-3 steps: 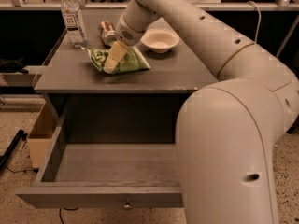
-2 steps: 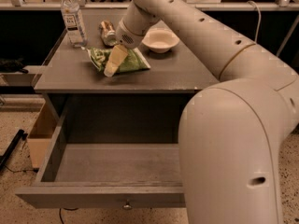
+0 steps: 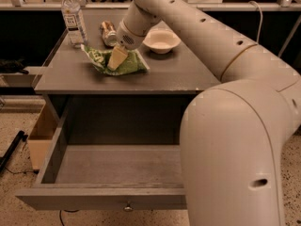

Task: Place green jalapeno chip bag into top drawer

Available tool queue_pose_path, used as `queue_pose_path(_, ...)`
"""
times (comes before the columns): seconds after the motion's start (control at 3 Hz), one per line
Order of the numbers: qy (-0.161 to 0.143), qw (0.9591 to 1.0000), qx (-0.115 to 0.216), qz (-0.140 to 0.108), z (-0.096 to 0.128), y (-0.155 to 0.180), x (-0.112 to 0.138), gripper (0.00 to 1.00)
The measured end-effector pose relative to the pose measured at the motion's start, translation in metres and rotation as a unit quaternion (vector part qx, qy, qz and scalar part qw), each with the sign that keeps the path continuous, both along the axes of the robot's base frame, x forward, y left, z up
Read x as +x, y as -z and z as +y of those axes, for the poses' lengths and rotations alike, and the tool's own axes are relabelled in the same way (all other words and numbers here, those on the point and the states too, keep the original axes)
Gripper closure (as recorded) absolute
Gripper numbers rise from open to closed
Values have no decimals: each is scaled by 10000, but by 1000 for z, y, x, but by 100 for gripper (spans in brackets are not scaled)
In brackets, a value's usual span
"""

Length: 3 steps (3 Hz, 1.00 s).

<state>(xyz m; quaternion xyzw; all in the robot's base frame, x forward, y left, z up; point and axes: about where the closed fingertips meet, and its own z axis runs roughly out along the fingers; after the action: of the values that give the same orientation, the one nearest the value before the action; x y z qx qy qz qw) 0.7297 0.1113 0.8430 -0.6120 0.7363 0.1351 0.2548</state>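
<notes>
Green jalapeno chip bag (image 3: 130,66), one, beneath gripper (image 3: 115,60); one open top drawer (image 3: 94,199).

A clear plastic water bottle with a white cap and a pale label (image 3: 73,18) is seen upright at the left edge of the grey wooden tabletop (image 3: 188,76). A metallic can (image 3: 108,32) is laid on its side just right of the bottle, well in from the far edge. A shallow white round bowl (image 3: 161,40) is set further right, apart from the can; between the two, slightly nearer, the gripper (image 3: 114,65) is lowered over the tabletop. On the speckled floor (image 3: 14,197) to the left, a light brown open box (image 3: 41,136) is placed against the cabinet, with a black bar (image 3: 11,150) lying beside it.
</notes>
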Motion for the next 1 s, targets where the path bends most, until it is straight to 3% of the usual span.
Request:
queue_pose_path(0.33,0,10000,0,0,0,0,0,79)
queue_pose_path(0.67,0,10000,0,1,0,-1,0,100)
queue_pose_path(1.0,0,10000,0,1,0,-3,0,100)
